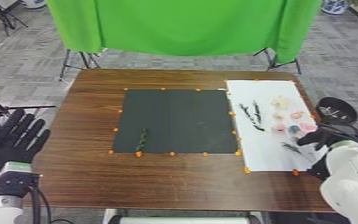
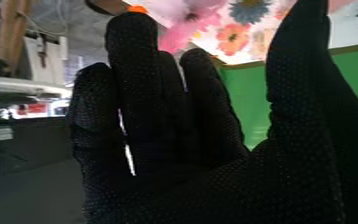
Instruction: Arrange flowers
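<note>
One sprig (image 1: 143, 140) lies on the dark mat (image 1: 175, 117) in the head view, so arranging looks barely begun; the flowers (image 1: 280, 104) and other sprigs (image 1: 246, 113) lie on the white sheet (image 1: 261, 90), yet to be placed. The left hand (image 1: 14, 142) is open beside the worktop (image 1: 184, 185).

In the right wrist view, the right hand (image 2: 184, 165) is straight-fingered, gripping nothing, near the flowers.

Stem (image 1: 143, 140) on mat (image 1: 177, 117), flowers (image 1: 280, 103) on sheet (image 1: 262, 162)

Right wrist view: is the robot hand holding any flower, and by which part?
Nothing is held: the right robot hand has its fingers straight, and the coral flower is beyond them.
</note>
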Available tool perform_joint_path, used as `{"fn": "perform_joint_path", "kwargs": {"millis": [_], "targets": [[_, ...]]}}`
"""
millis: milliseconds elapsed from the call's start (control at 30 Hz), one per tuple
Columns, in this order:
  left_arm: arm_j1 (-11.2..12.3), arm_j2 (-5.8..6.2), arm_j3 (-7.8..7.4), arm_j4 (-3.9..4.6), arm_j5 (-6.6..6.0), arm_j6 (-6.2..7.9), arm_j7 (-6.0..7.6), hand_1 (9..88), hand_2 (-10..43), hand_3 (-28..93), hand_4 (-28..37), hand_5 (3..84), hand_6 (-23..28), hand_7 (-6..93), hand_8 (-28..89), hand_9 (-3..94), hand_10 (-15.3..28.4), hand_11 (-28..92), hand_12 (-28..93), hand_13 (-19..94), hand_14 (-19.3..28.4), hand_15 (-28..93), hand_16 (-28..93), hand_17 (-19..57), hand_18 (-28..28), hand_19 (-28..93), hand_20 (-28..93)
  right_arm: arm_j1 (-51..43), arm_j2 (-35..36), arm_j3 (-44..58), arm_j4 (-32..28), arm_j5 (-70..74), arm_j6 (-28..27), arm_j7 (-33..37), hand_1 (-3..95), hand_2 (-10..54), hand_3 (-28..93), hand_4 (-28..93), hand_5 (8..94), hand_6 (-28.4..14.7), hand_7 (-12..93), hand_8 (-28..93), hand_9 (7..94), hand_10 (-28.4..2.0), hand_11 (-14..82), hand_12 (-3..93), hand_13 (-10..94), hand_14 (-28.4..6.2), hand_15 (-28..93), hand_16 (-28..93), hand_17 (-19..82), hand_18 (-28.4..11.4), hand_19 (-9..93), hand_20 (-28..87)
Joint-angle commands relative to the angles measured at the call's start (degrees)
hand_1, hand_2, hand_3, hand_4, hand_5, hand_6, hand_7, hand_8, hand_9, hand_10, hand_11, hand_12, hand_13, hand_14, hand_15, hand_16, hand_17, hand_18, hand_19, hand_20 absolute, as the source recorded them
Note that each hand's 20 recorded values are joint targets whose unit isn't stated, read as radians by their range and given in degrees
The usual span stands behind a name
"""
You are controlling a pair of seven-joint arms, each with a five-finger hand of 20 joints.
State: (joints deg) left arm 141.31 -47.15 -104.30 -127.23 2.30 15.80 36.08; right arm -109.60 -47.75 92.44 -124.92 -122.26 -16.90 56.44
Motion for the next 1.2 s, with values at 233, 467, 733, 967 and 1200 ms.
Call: {"fn": "perform_joint_path", "kwargs": {"millis": [233,467,733,967,1200], "targets": [[0.7,-0.96,0.33,-0.29,-1.53,0.44,-0.59,29.6,11.2,72,-28.3,41.0,9.2,13.9,-9,33.3,15.4,18,11,23,15.9,33,-6,-7.2,15.4,39,7,-1.3,-2.1,-1.1,6.7,2.2,4.1,1.1,46.9,-9.5,70,-28,62.8,-5.1,14,-11,63.3,-15.2,10.5,13.1,71,-12.3,53,18,37,-24.6,86,27],[0.9,-1.07,0.39,-0.42,-1.50,0.84,-0.82,29.2,11.0,72,-28.3,41.1,9.3,14.0,-9,33.6,15.6,18,11,23,15.9,34,-7,-7.4,15.5,40,7,-1.6,-1.7,-2.2,7.0,1.7,9.8,0.9,58.3,-9.5,61,-28,76.1,-1.4,30,9,83.3,-11.9,15.6,30.8,76,-10.6,55,21,39,-24.5,87,31],[0.8,-0.87,0.22,-0.14,-1.02,0.16,-1.66,28.9,11.1,72,-28.3,41.3,9.3,14.3,-9,33.9,15.7,19,11,23,16.1,34,-7,-7.4,15.5,40,7,-2.6,0.0,-1.6,1.4,1.3,16.3,-0.6,56.5,-9.5,67,-28,75.4,-0.5,35,14,85.3,-10.9,20.3,37.7,78,-10.0,56,22,40,-24.3,88,32],[1.4,-0.64,-0.11,-0.13,-0.86,0.00,-2.02,28.7,11.0,73,-28.3,41.3,9.3,14.4,-9,34.0,15.7,19,11,23,16.1,34,-7,-7.4,15.5,40,7,1.6,1.0,-4.6,-4.5,5.6,21.2,-4.0,55.1,-9.5,69,-28,75.6,-0.5,36,15,85.6,-10.9,20.3,38.7,78,-9.7,55,23,40,-24.1,89,32],[1.3,-0.32,-0.64,-0.17,-0.57,0.06,-2.29,28.8,11.1,72,-28.3,41.3,9.4,14.2,-9,34.1,15.7,19,11,23,16.2,34,-7,-7.5,15.6,40,7,13.7,-0.2,-16.0,-5.8,15.1,26.8,-8.4,54.8,-9.5,70,-28,75.8,-0.6,36,15,85.8,-10.8,20.3,39.2,78,-9.6,55,24,40,-24.1,89,32]]}}
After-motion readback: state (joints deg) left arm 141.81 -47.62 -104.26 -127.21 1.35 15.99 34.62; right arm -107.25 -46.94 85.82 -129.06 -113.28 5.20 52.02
